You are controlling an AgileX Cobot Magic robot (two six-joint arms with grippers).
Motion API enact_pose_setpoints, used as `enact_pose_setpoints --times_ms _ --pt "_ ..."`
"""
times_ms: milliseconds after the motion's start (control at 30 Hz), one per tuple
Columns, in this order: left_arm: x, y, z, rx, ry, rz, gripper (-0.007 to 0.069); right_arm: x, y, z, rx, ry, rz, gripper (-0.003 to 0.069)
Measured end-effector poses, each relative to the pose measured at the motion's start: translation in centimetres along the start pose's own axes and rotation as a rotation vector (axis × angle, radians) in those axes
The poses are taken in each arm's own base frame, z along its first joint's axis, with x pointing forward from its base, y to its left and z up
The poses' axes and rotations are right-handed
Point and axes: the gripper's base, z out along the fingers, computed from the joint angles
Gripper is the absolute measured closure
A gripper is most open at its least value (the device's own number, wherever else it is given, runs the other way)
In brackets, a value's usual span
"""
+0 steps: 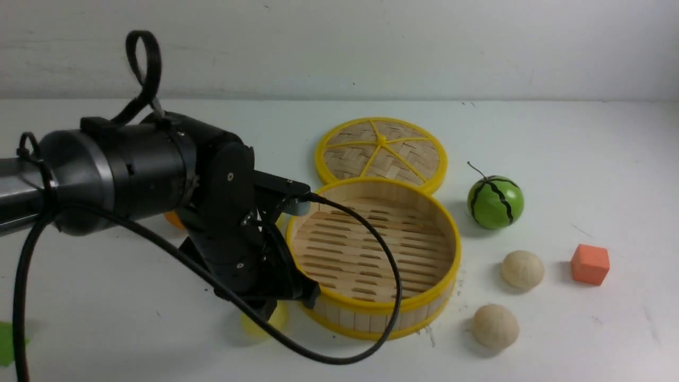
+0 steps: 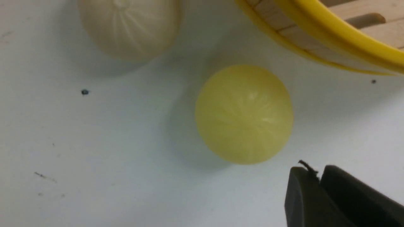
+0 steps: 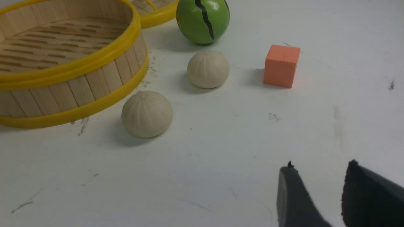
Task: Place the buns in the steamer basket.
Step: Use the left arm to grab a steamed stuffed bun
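Here, in the front view, the left arm (image 1: 159, 170) is reaching in from the left and bending down just beside the near-left wall of the steamer basket (image 1: 366, 318), which is sitting in the middle of the white table (image 1: 583, 138). The buns in sight are all lying on the table outside it. A yellow bun (image 1: 263, 322) is peeking out under the arm's tip, just beside the basket. The woven lid (image 1: 381, 154) is lying flat just behind the basket. To the right, the watermelon ball (image 1: 495, 201) is standing farthest back. The farther pleated bun (image 1: 522, 269) is sitting nearer, with an orange cube (image 1: 590, 264) on its right. The nearer pleated bun (image 1: 495, 326) is resting close to the basket wall.

In the left wrist view, the left gripper (image 2: 320, 186) is hovering with its fingertips pressed together, holding nothing. The yellow bun is lying near them, apart from the basket wall, and another pleated bun (image 2: 131, 25) is sitting close by.

In the right wrist view, the right gripper (image 3: 322, 189) is hanging with a narrow gap between its fingertips, gripping nothing, well apart from the two pleated buns, the cube and the ball.
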Motion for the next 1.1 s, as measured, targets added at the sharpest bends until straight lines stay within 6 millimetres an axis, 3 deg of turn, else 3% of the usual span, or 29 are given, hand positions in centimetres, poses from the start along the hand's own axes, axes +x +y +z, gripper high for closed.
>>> enact_pose_setpoints --times_ms 133,233,467,733,1100 --pt "-0.1 0.2 1.2 -0.024 0.016 -0.015 0.0431 0.0 0.0 0.0 0.000 0.000 0.000 0.0418" --pt "-0.7 0.2 0.7 -0.035 0.016 -0.017 0.0383 0.0 0.0 0.0 0.000 0.000 0.000 0.0418" --pt "-2.5 0.3 -0.7 -0.031 -0.006 -0.033 0.0382 0.0 0.0 0.0 0.000 0.000 0.000 0.0418" --pt "-3.0 1.7 1.9 -0.045 0.081 -0.081 0.0385 0.0 0.0 0.0 0.000 0.000 0.000 0.0418" --pt "-3.4 1.6 2.1 -0.029 0.049 -0.088 0.0385 0.0 0.0 0.0 0.000 0.000 0.000 0.0418"
